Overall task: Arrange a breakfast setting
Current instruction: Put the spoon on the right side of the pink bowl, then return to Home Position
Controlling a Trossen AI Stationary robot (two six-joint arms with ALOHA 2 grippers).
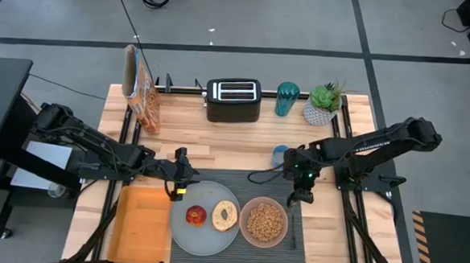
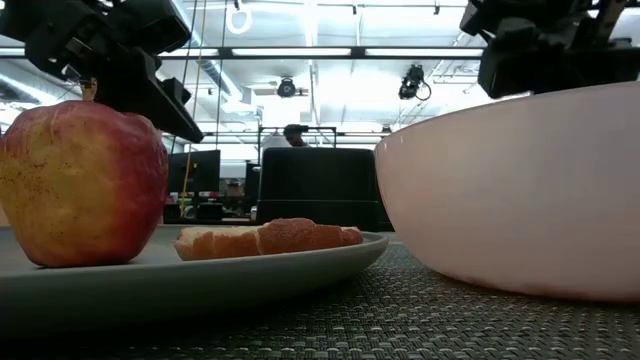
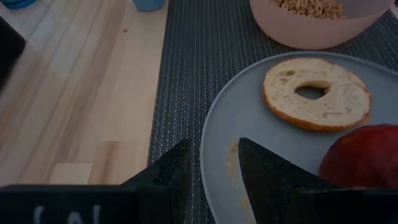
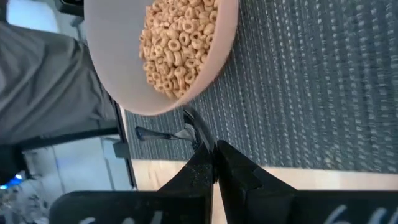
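We read the setting as nearly laid: the dark ribbed placemat (image 1: 238, 216) lies at the near centre of the table, the grey plate (image 1: 183, 233) sits on its left half with the red apple (image 1: 196, 216) and the bagel (image 1: 225, 216) side by side, and the pink bowl (image 1: 264, 222) of tan cereal (image 4: 177, 43) stands at the plate's 3 o'clock, rims close. The spoon (image 4: 186, 127) seems the piece in hand: in the right wrist view the right gripper (image 4: 214, 165) has its fingers pressed together on the thin metal handle, the spoon's far end held dark above the mat just past the bowl's rim. From above that gripper (image 1: 299, 193) hovers at the bowl's 1 o'clock, over the mat's right edge. The left gripper (image 1: 177, 181) waits at the plate's 11 o'clock, fingers slightly apart around nothing, straddling the plate rim in its own view. To finish well, we judge the spoon should go down flat beside the fork on the strip of mat at the bowl's 3 o'clock, handle parallel to the mat's short side. We would lower until the metal rests fully before parting the fingers, and keep clear of the bowl wall, since a nudge could spill cereal. Lift straight up afterwards.
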